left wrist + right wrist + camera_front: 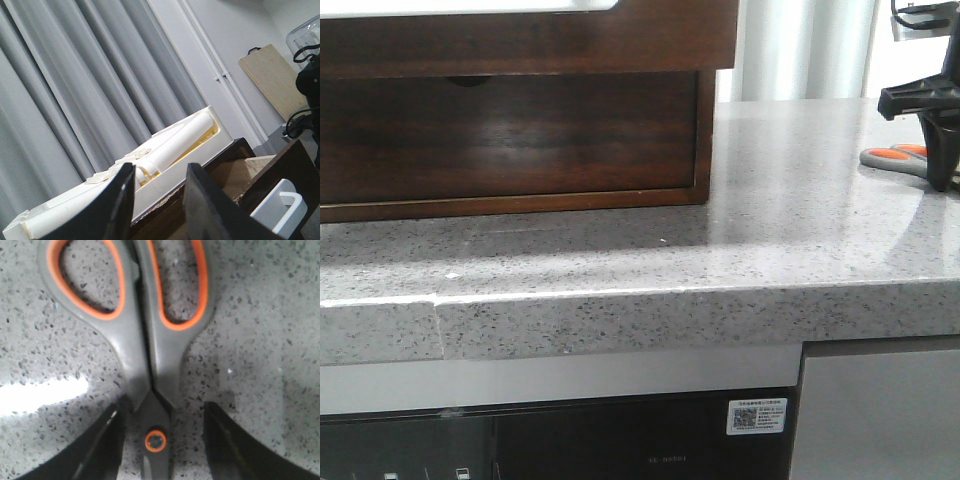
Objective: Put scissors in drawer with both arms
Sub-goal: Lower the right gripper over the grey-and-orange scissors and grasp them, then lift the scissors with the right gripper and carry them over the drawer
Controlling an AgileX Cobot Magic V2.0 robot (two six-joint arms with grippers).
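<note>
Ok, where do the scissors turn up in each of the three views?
Front view: the scissors lie at the far right on the speckled grey counter, partly behind the right gripper.
Left wrist view: not in it; curtains, cabinet parts and a wooden board show.
Right wrist view: the handles and pivot fill the middle, between the open fingers.
Shared landmark: the speckled counter, seen in the front and right wrist views.

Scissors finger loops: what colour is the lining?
Orange lining on grey handles; the scissors show best in the right wrist view.

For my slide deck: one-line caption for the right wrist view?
Right gripper open astride the scissors at the pivot, flat on the speckled counter.
</note>
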